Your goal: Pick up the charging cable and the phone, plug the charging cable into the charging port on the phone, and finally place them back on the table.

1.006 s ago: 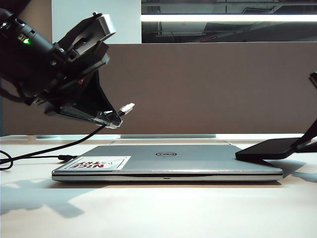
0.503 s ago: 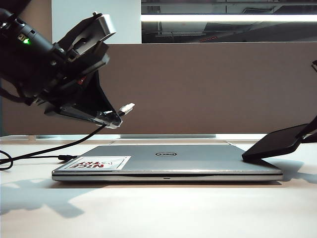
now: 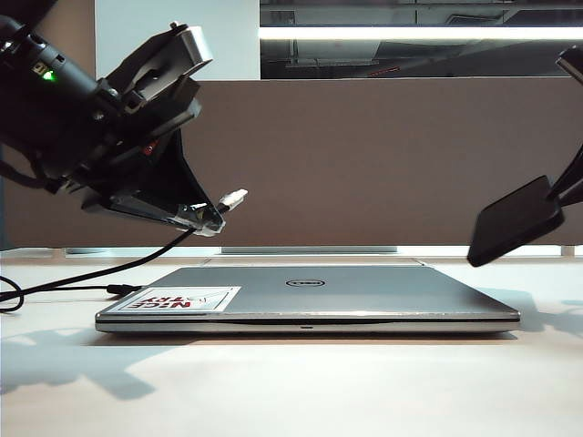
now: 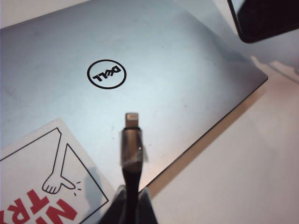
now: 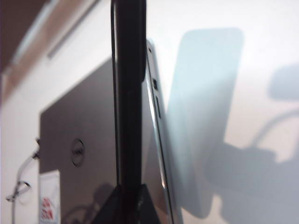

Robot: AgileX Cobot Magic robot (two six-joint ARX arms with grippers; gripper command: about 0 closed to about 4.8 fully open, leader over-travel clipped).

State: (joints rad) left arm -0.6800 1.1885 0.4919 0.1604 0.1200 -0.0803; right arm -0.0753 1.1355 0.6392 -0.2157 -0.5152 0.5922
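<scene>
My left gripper (image 3: pixel 211 218) hangs above the laptop's left part, shut on the charging cable (image 3: pixel 109 270). Its silvery plug tip (image 3: pixel 235 197) sticks out up and to the right. In the left wrist view the plug (image 4: pixel 132 133) juts from the shut gripper (image 4: pixel 129 207) over the laptop lid. At the right edge of the exterior view my right gripper (image 3: pixel 563 189) is shut on the black phone (image 3: pixel 515 223), held tilted in the air. In the right wrist view the phone (image 5: pixel 128 93) stands edge-on between the shut fingers (image 5: pixel 128 203). The charging port cannot be made out.
A closed silver Dell laptop (image 3: pixel 310 296) with a red-lettered sticker (image 3: pixel 178 299) lies in the middle of the white table (image 3: pixel 273 382). The cable's slack trails off to the left over the table. A grey-brown divider panel (image 3: pixel 383 164) stands behind.
My right gripper has lifted the phone from just above the laptop's right edge and tipped it steeper. The left gripper and the cable have stayed still.
</scene>
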